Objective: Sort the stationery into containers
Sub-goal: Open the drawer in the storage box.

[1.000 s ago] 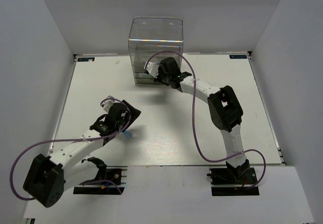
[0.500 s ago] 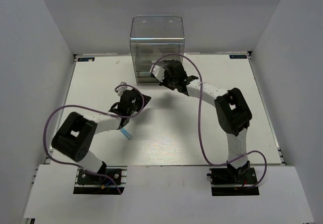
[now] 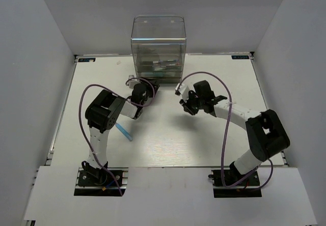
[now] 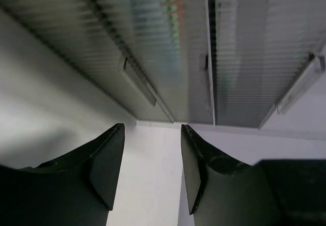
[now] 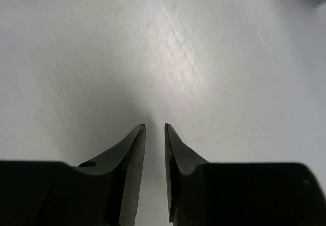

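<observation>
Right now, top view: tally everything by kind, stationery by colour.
Clear drawer cabinet: 1
Light-blue marker, outside it: 1
Grippers: 2, left gripper, right gripper
Total: 4
Pieces in the drawers: too blurred to count.

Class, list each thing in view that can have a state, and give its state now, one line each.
Tall clear plastic drawer cabinet: upright, coloured stationery visible inside.
Slender light-blue marker: lying loose on the white table, ungripped.
Left gripper: open, empty, facing the cabinet.
Right gripper: slightly open, empty, over bare table.
</observation>
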`<move>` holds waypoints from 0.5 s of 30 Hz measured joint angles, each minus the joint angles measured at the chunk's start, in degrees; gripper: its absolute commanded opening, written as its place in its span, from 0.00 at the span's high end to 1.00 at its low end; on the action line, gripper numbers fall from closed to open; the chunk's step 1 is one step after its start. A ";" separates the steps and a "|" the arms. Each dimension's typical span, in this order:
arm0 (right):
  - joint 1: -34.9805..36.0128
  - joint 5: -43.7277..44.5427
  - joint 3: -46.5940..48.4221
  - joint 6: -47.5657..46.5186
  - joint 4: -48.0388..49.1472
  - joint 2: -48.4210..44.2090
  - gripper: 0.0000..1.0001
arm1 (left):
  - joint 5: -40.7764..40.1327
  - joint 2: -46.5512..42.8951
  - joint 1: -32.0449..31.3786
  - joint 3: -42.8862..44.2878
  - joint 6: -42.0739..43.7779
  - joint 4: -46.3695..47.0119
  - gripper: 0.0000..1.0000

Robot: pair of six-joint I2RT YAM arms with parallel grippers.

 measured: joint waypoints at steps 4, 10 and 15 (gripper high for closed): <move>-2.03 -0.15 -5.77 1.79 -1.90 -2.21 0.73 | -0.74 5.64 0.00 6.43 -1.70 1.36 0.42; -4.35 -0.46 -6.34 3.13 -1.33 -5.14 0.73 | -1.42 8.74 0.15 12.02 -2.58 -0.98 0.50; -5.90 -0.98 -6.32 3.45 -1.16 -5.25 0.73 | -2.25 9.09 0.17 12.59 -2.95 -2.29 0.66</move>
